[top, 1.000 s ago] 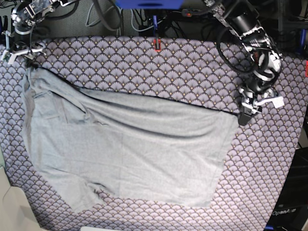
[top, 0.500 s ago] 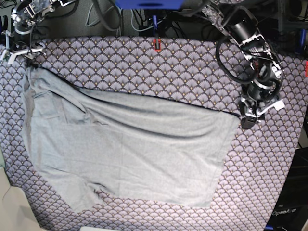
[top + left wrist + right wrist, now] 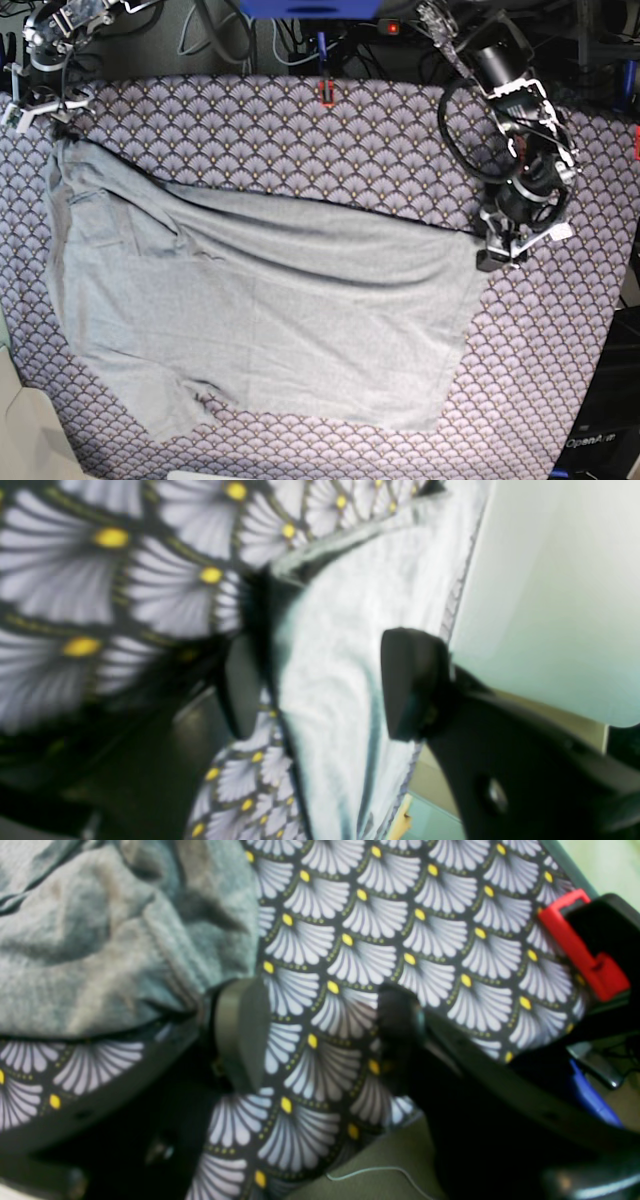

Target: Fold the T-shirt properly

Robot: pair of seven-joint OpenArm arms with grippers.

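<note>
The grey T-shirt (image 3: 260, 310) is spread across the purple fan-scale cloth (image 3: 330, 140), its top edge lying loose between the 2 grippers. The left gripper (image 3: 330, 680) has shirt fabric lying between its spread fingers; whether the pads actually press it cannot be told. The right gripper (image 3: 320, 1035) stands with fingers apart over bare cloth, the shirt bunched against 1 finger. For a clean fold, both corners should be pinched firmly and carried together, level. Only the base view shows the whole garment's lie; only the wrist views show the jaw gaps.
</note>
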